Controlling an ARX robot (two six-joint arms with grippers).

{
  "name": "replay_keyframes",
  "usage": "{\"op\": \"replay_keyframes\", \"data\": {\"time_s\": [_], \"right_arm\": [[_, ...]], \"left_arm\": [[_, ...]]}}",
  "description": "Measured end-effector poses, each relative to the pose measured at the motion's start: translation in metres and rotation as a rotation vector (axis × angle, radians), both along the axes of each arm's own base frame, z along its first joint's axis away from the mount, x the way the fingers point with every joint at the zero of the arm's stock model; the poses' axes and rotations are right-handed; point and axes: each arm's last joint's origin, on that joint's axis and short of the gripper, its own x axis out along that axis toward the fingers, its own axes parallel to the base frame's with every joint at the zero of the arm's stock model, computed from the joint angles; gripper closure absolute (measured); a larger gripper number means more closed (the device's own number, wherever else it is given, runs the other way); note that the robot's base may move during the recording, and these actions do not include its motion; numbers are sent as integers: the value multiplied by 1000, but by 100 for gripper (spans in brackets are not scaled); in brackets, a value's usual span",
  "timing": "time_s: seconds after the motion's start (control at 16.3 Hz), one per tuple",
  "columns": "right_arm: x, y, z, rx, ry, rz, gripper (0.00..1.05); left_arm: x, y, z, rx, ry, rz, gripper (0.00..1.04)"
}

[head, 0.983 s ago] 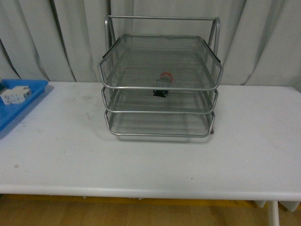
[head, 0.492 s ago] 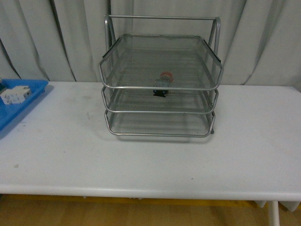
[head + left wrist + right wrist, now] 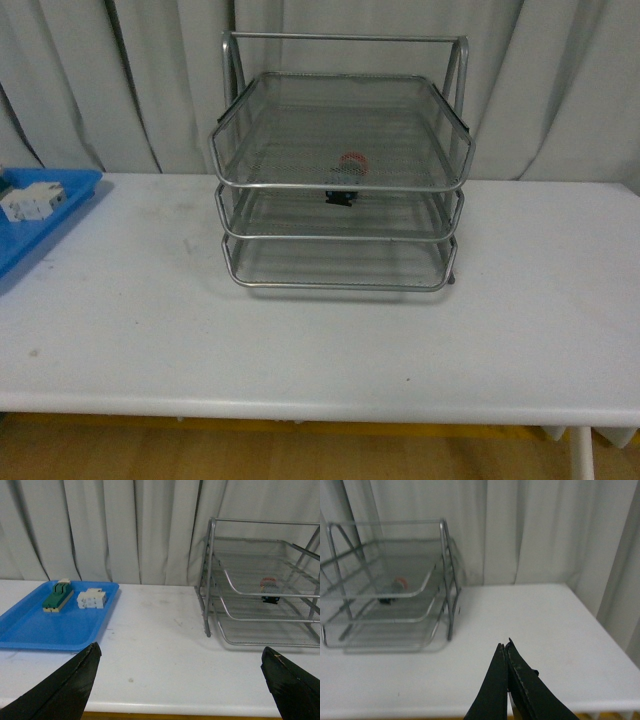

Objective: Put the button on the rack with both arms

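Observation:
The silver wire-mesh rack (image 3: 340,186) stands at the back middle of the white table. Inside it the button (image 3: 347,178) stands upright, its red cap seen through the top tier's mesh and its black body just below that tier's front rim, seemingly on the middle tier. The left wrist view shows the rack (image 3: 207,580) and the button (image 3: 268,587) far ahead of my left gripper (image 3: 180,652), which is open and empty near the table's front edge. My right gripper (image 3: 504,647) is shut on nothing, well off to the side of the rack (image 3: 447,580) and the button (image 3: 395,587). Neither arm shows in the front view.
A flat blue tray (image 3: 40,225) lies at the table's left edge with a white blocky component (image 3: 32,200) in it. In the left wrist view the tray (image 3: 40,630) holds a green-and-cream switch (image 3: 56,595) and the white component (image 3: 91,599). Grey curtains hang behind.

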Motion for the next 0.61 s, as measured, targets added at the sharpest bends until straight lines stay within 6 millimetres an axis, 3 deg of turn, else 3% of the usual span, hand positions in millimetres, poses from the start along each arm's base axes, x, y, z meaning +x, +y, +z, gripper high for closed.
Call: {"op": "replay_keyframes", "data": {"time_s": [0.12,0.37,0.43,0.61], "right_arm": [[-10,0,1,0,-26,0,103],[-10,0,-2,0,-3,0,103],[-10,0,-2,-1,-3,0,97],[-10,0,-2,-1,-3,0,61]], "left_arm": [[0,0,0,0,0,0,7],[0,0,0,0,-1,0,7],[0,0,0,0,0,0,7],[0,0,0,0,0,0,7]]}}
